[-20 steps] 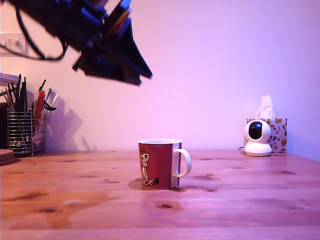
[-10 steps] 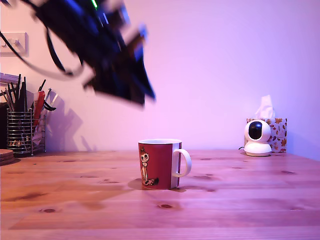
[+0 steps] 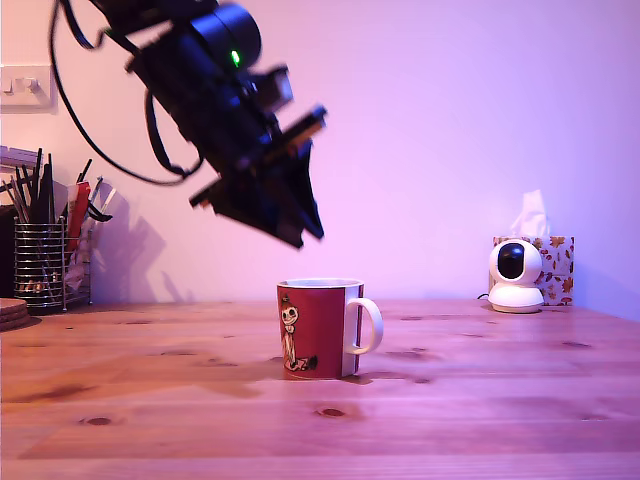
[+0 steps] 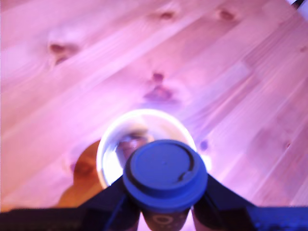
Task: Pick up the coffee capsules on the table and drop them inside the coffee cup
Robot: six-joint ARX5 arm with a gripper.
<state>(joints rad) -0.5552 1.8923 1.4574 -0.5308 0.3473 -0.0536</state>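
Note:
The red coffee cup, white-handled with a pale cartoon figure, stands mid-table. My gripper hangs tilted just above its rim, slightly toward the exterior view's left. In the wrist view the gripper is shut on a coffee capsule with a dark rimmed lid and a circle mark on its side, a finger on each flank. The capsule hovers over the cup's white rim. A blurred brownish shape lies inside the cup; I cannot tell what it is. The held capsule is hidden in the exterior view.
A wire utensil holder full of tools stands at the exterior view's far left, a round wooden piece beside it. A small white camera and a tissue box sit at the back right.
The arm has swung down and toward the exterior view's right, bringing the gripper from high at the upper left to just above the cup. The cup has not moved.

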